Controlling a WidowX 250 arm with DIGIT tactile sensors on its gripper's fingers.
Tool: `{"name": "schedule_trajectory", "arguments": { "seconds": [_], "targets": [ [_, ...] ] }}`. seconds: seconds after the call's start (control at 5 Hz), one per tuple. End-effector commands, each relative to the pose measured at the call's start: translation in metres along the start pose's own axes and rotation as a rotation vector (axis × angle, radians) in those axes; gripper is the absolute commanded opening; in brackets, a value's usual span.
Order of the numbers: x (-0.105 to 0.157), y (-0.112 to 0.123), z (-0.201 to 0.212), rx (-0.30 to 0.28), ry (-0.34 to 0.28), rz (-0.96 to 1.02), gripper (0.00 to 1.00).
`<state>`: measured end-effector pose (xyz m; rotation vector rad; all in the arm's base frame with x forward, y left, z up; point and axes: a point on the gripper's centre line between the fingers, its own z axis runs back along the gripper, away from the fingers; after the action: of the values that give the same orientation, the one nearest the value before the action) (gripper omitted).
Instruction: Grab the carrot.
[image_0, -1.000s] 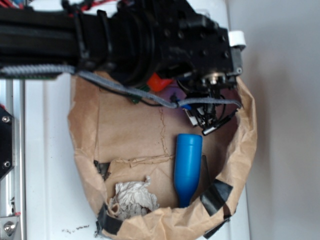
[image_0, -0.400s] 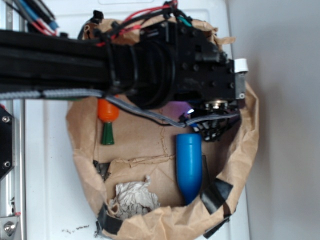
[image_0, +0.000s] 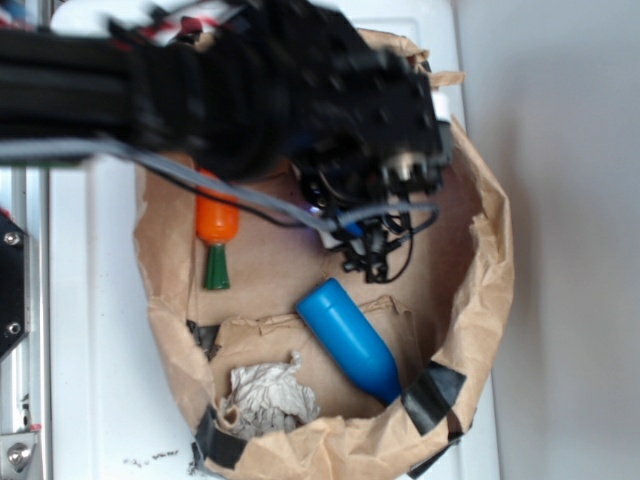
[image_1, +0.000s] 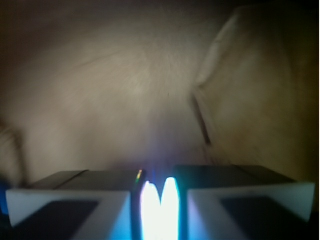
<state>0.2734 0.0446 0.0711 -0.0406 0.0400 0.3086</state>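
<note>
**Hand closed on nothing above the bag floor; carrot lies apart at the bag's left wall**

My hand (image_1: 160, 200) hangs over the brown paper bag (image_0: 490, 270), blurred in the exterior view. In the wrist view my two fingers (image_1: 70, 200) stand nearly together, with only a thin bright slit between them and nothing held there. Ahead of them I see only creased brown paper.

The carrot (image_0: 216, 222) lies on the bag floor against the left wall, its green stem pointing toward the bag's taped lower rim. My arm (image_0: 150, 90) crosses above its thick end and hides part of it. The carrot is well apart from my hand.

The bottle (image_0: 347, 340) lies tilted on the bag floor, in the lower right part, its narrow end near the black tape (image_0: 433, 392). A crumpled rag (image_0: 265, 398) sits in the bag's lower left corner. The bag rests on a white table (image_0: 100, 380).
</note>
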Motion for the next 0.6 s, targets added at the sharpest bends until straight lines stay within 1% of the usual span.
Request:
{"name": "schedule_trajectory", "arguments": {
  "seconds": [0.0,0.2,0.4],
  "targets": [
    [-0.034,-0.011,0.066,0.025,-0.132,-0.25,0.0],
    [-0.048,-0.015,0.083,0.043,-0.153,-0.334,0.0],
    [-0.048,-0.013,0.083,0.077,-0.141,-0.285,0.96]
  ]
}}
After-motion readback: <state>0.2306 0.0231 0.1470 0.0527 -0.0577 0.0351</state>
